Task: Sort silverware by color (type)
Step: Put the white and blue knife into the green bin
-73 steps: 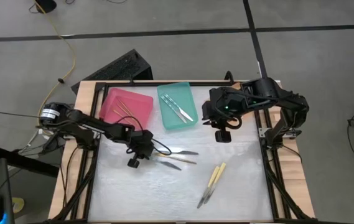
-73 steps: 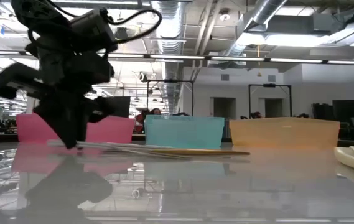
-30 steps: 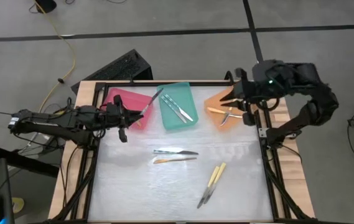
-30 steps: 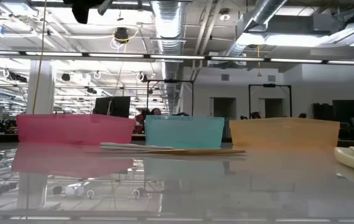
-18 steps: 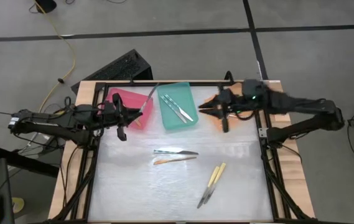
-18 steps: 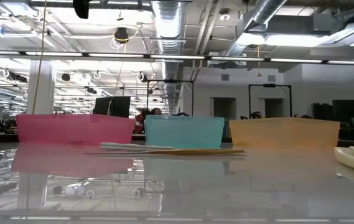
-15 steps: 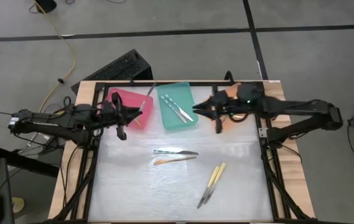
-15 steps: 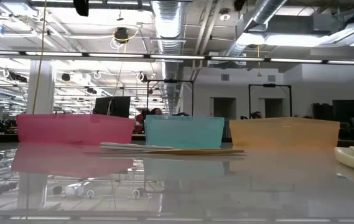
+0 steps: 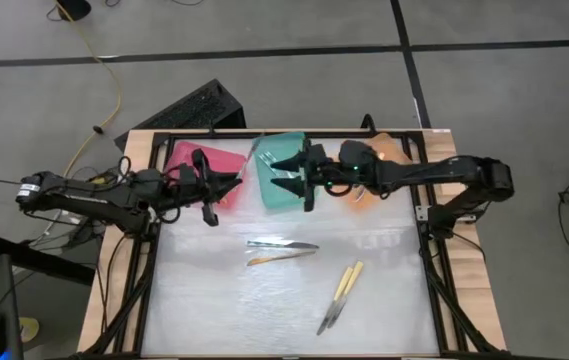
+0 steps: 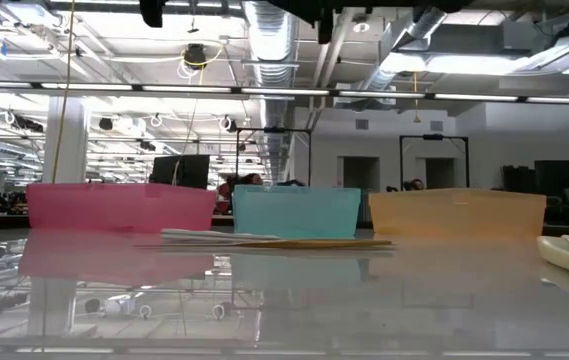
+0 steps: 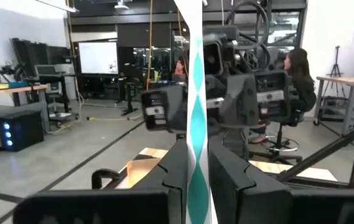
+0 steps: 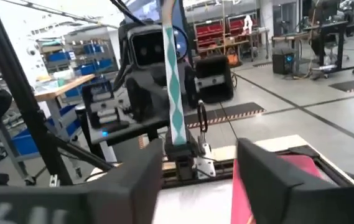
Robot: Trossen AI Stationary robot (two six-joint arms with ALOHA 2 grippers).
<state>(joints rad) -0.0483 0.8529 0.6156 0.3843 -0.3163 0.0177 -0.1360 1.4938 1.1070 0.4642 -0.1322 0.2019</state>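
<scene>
high view: a teal-handled utensil (image 9: 248, 160) is held up by the left pincer (image 9: 226, 178) between the pink tray (image 9: 226, 170) and teal tray (image 9: 274, 190); the right pincer (image 9: 294, 172), spread wide, is faced to it. left wrist view: the slim, stiff, light, likely slippery handle (image 11: 196, 137) is pinched near its end, so the free part is best taken.

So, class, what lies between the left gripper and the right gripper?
The teal-patterned utensil, clamped in the left gripper, stands upright before the open right gripper. Nothing else lies between them; the right wrist view shows it best.
</scene>
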